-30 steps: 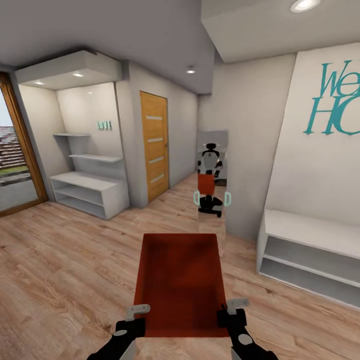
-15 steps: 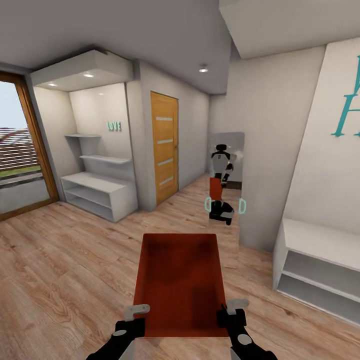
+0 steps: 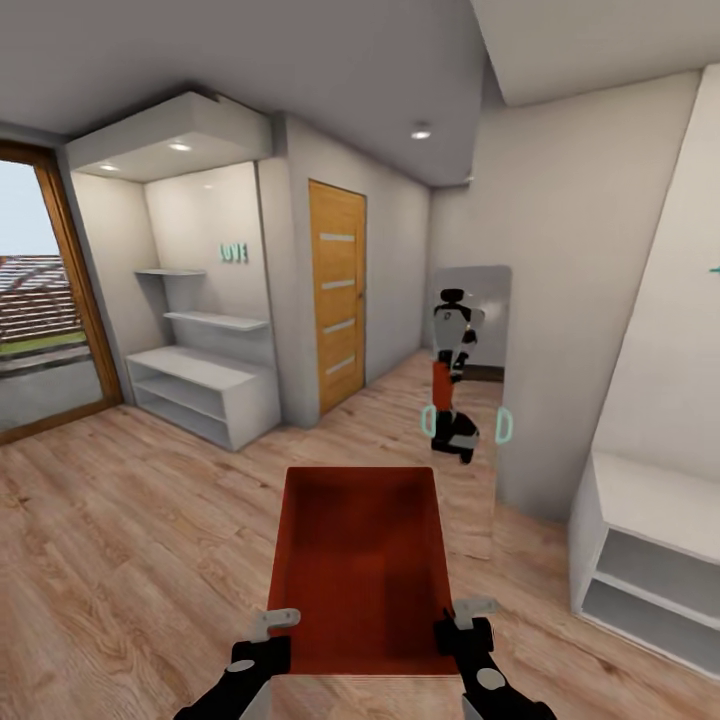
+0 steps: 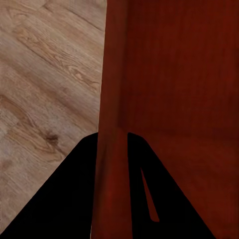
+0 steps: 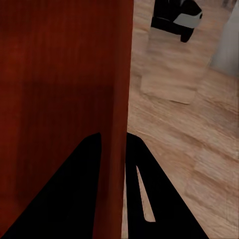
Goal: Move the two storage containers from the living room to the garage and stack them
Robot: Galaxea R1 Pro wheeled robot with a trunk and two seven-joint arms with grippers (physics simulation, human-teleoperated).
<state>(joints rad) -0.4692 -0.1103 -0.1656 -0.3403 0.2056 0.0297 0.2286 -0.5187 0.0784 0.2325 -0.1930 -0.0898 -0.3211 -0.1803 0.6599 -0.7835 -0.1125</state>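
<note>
Above the wood floor (image 3: 120,540), left gripper (image 3: 268,640) and right gripper (image 3: 462,630) each clamp the storage container's (image 3: 358,560) side walls.

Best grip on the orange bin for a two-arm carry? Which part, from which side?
The two long side walls near the rim of the storage container, one arm per side. It is open-topped with thin flat walls, so the left gripper and right gripper each straddle a wall.
</note>
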